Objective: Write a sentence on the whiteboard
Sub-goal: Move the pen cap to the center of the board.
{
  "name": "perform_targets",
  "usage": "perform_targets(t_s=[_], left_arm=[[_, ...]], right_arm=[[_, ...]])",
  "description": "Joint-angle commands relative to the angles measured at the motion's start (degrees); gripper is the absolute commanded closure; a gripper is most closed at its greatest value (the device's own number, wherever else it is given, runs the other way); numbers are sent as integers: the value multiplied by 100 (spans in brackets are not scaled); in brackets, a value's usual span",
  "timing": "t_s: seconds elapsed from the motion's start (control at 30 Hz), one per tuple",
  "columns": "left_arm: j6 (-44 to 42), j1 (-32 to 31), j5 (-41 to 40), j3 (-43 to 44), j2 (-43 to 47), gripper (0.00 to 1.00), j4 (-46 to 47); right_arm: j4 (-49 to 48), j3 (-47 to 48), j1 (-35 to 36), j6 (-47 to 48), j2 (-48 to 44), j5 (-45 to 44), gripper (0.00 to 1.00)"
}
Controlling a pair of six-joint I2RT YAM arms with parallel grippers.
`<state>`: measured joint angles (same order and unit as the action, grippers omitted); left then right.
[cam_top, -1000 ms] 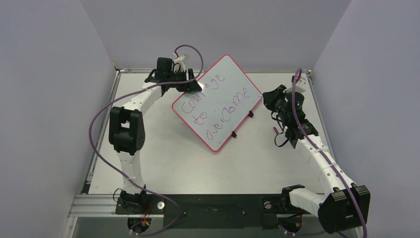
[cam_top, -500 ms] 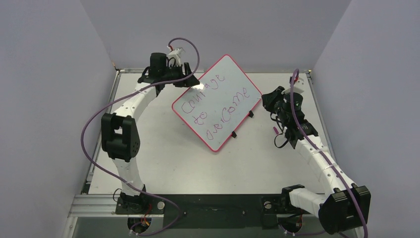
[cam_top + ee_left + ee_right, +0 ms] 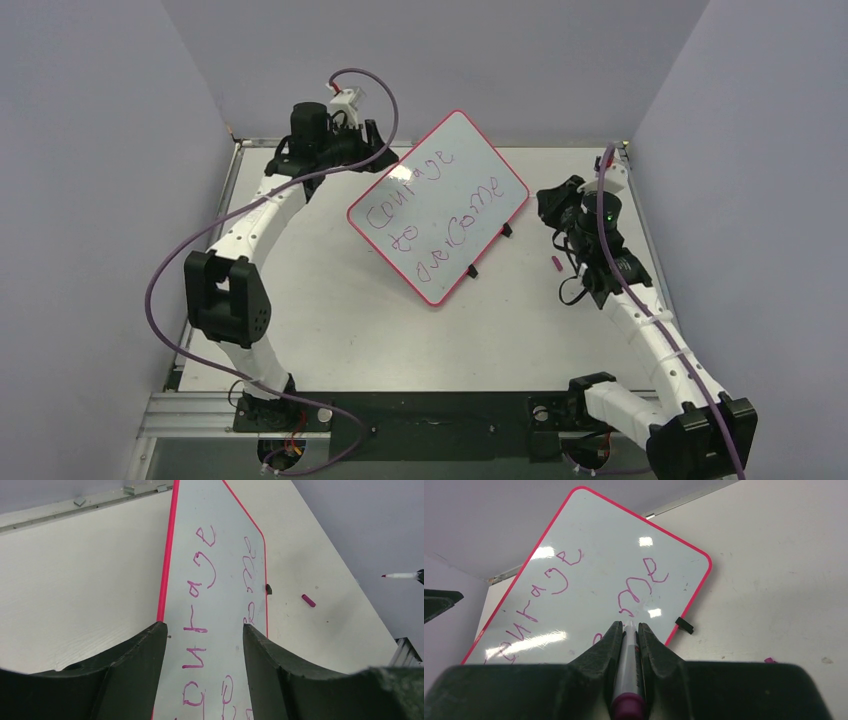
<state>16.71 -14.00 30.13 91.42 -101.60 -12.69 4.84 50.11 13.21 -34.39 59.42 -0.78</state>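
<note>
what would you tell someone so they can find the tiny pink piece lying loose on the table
Start at the whiteboard tilted across the middle of the table. Look at the bare tabletop just off its lower right edge, toward the right arm: the tiny pink cylinder lies there. Unlike the board's black clip feet, it is pink and touches nothing.

Pink-red-rimmed white whiteboard [image 3: 466,146], purple-pink handwritten sentence [image 3: 430,215].

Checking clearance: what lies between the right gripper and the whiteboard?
Only bare table in the top external view, apart from the marker the right gripper holds toward the whiteboard.
</note>
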Motion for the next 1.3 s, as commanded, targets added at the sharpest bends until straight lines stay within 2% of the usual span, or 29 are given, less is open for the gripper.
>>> perform_targets(t_s=[0.0, 0.27, 0.47, 0.53, 0.67, 0.8, 0.9, 1.03, 1.17, 1.2, 1.27], left_arm=[[-427, -362, -186, -99, 471, 46, 397], [-1342, -1044, 1, -59, 526, 47, 316], [-2123, -1759, -134, 26, 430, 48, 172], [-1910, -2024, -687, 109, 325, 50, 231], [-427, -2512, -1695, 291, 14, 54, 531], [825, -3095, -2506, 205, -283, 54, 1144], [1462, -3642, -3669, 390, -632, 54, 1352], [2393, -4064, -4065, 986, -1337, 50, 1314], [3428, -4337, -4436, 2106, -2231, 46, 406], [3511, -4407, -4507, 2444, -2491, 45, 163], [3531, -4480, -4398, 2673, -2799, 43, 404]], right_arm=[[-18, 92, 28, 137, -444, -449, 100], [136, -176, 24, 215, -1086, -1340, 100], [309, -285, 15, -6, -1598, -2454, 100], [408, -233, 10, -79, -1698, -2865, 100], [646, 30, -1, -108, -1747, -3648, 100], [846, 314, -10, -42, -1792, -3905, 100], [1003, 506, -20, 7, -1838, -3981, 100], [1199, 590, -23, 43, -1957, -4019, 100], [1410, 641, -30, 85, -2095, -4012, 100], [1466, 647, -34, 100, -2152, -4015, 100], [1548, 612, -30, 112, -2258, -4034, 100]])
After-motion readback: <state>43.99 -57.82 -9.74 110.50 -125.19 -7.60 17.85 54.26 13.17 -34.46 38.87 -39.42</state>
